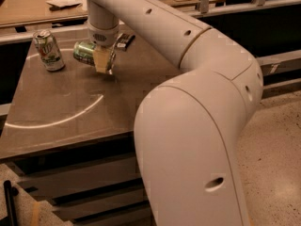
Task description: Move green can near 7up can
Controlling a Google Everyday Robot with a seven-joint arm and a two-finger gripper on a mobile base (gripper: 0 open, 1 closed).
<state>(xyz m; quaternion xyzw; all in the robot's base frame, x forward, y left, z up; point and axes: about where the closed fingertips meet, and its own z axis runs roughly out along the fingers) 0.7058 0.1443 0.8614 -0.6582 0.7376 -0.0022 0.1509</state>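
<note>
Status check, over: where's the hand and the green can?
The hand over the table, against the green can. Can on its side beside the upright 7up can, not touching. Small dark packet behind, off the path.

Seemingly high behind arm (188, 140), gripper (105, 66) ahead

Your gripper (104, 62) hangs over the far side of the surface (70, 107), jaws clamped on the green can (83, 52) (it lies sideways), near the upright 7up can (48, 50).
</note>
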